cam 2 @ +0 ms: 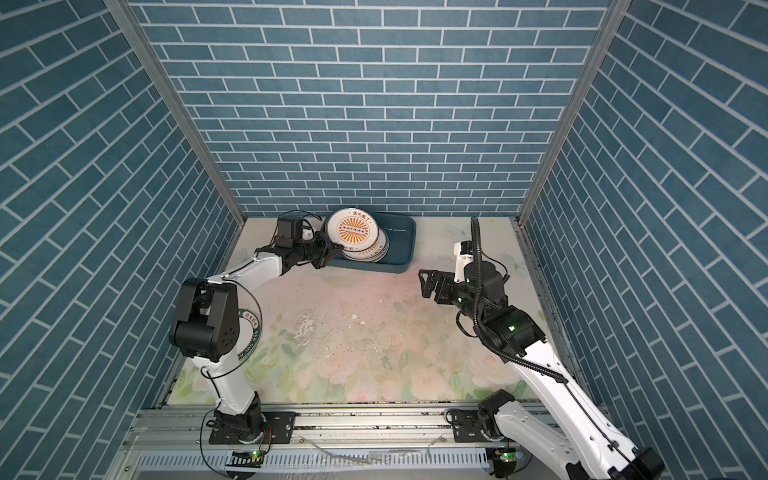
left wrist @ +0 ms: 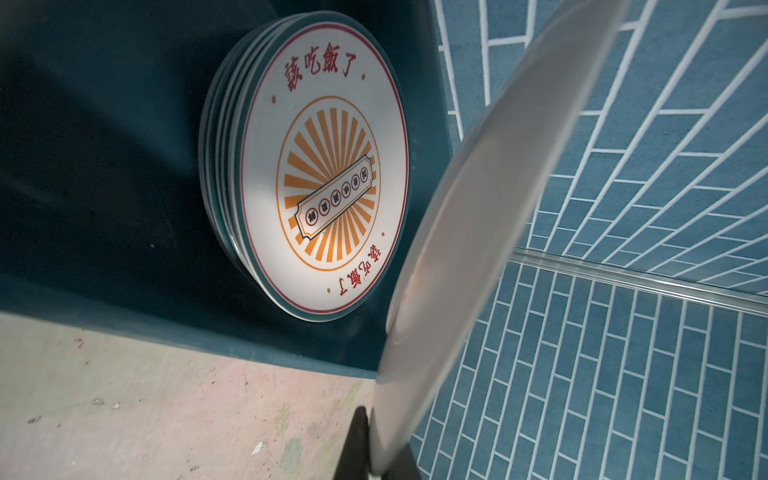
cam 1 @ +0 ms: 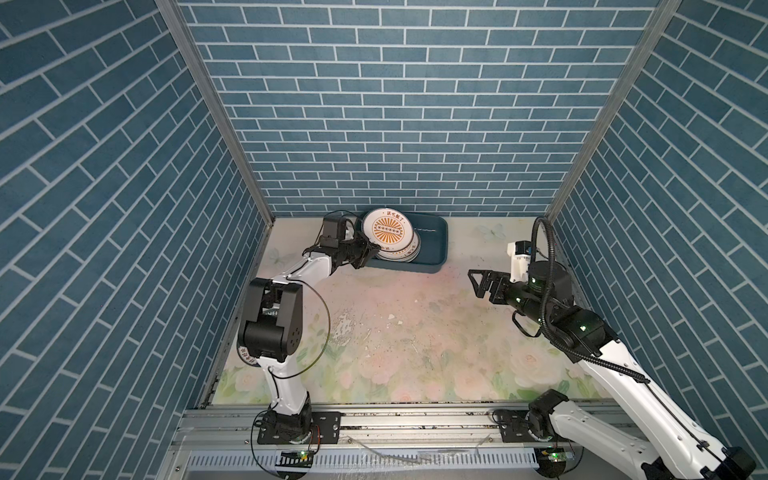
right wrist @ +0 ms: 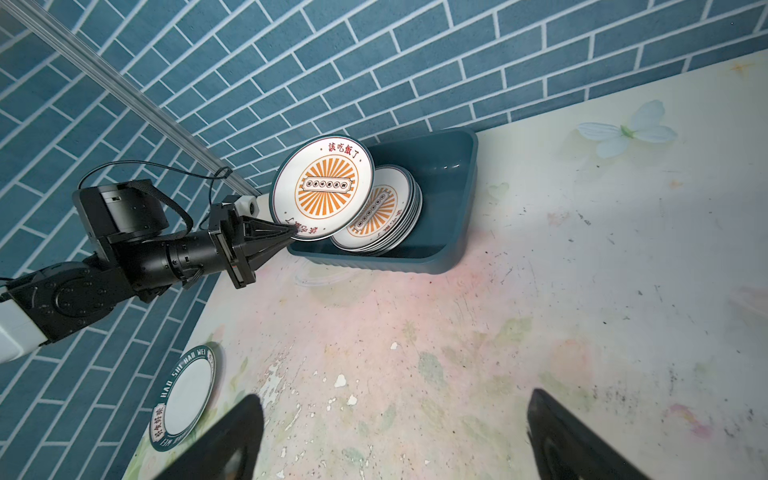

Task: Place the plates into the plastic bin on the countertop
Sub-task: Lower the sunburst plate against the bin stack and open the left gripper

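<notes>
one bin (right wrist: 466, 195), one stack (right wrist: 388, 218) — one held plate (right wrist: 322, 187), one loose plate (right wrist: 185, 397)

The white-and-black left arm (cam 1: 307, 268) is reaching forward, its black left gripper (cam 1: 369, 252) clamping the rim of a round white sunburst plate (cam 1: 388, 230). The white-and-black right arm (cam 1: 665, 419) is angling inward, its black right gripper (cam 1: 475, 283) hovering, jaws spread wide.

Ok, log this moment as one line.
left gripper: shut on sunburst plate, tilted above bin | right gripper: open, empty | stack in bin | lettered plate on countertop
</notes>
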Motion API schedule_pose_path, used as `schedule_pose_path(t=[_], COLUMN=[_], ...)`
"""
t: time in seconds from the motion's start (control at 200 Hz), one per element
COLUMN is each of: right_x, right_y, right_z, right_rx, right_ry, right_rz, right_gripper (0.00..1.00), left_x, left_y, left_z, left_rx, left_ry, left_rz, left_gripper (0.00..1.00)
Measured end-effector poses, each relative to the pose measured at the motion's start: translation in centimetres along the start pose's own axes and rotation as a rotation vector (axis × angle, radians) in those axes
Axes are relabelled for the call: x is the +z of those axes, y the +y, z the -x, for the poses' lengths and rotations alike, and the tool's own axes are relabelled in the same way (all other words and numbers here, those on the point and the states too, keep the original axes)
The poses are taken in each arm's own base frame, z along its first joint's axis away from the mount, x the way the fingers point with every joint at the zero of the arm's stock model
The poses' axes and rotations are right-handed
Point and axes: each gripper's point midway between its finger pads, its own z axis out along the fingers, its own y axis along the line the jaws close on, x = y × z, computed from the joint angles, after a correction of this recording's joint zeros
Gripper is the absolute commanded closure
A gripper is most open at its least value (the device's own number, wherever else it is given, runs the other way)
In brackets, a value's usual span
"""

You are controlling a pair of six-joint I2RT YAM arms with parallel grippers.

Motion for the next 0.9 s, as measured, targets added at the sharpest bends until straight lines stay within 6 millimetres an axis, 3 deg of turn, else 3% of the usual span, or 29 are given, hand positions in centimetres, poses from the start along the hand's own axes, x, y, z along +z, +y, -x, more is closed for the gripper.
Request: schedule_pose_path(t=[0.58,0.9], right_x=[0.0,0.3], right_y=[-5.0,-6.2], right_z=[1.5,1.7], right_rx=[0.064,0.106], right_ry=[-0.020,-0.010], right_rz=[-0.120,-0.111], right_gripper=[0.02,0.02], left_x=[5.0,6.3], left_y=[1.3,2.6], left_z=[1.7,2.1], left_rx=[-0.050,-0.076], left_ry=[0.076,0.090], left_rz=[0.018,0.041], left_gripper=[0.94,0.94])
